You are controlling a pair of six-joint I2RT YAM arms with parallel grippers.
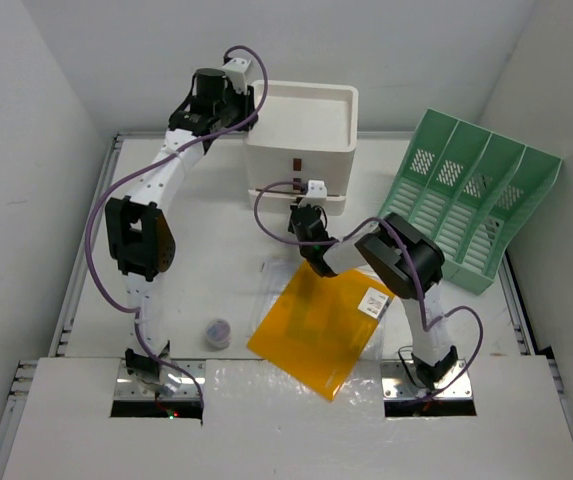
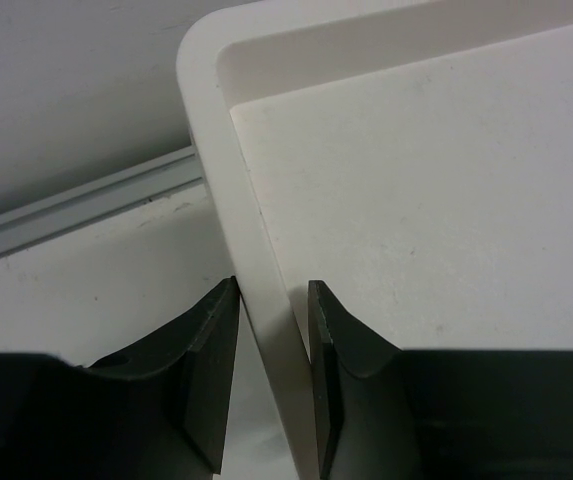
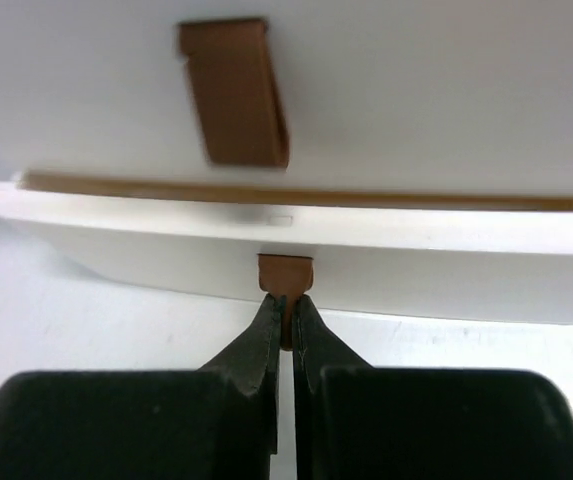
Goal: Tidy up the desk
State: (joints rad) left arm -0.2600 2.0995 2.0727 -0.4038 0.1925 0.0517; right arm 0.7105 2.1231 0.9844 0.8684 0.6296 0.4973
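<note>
Desk (image 1: 216, 280) is the white flat top under both claws, and its metal rim (image 2: 76, 215) runs beyond the left claw (image 2: 274, 300), on its outer side. The left claw is only partly open and sits astride the left wall of the white drawer box (image 1: 301, 125). One finger (image 2: 216, 370) is outside the wall and the other is inside the top tray, and both seem to press on it, so the claw holds the box by this wall.

The right claw (image 3: 286, 305) is closed almost fully. Its two tips pinch the lower brown tab (image 3: 285, 272), which sits on the front of the lower drawer (image 3: 416, 270). This drawer stands a little out from the front of the box. Above the tips, on the box front, there is the upper brown tab (image 3: 234, 90).

Behind the right claw, towards the arm bases, an orange folder (image 1: 316, 325) lies flat on the desk. A green file rack (image 1: 476, 200) stands well apart to its right. A small round thing (image 1: 218, 331) lies behind and to the left of it; I cannot tell what it is
</note>
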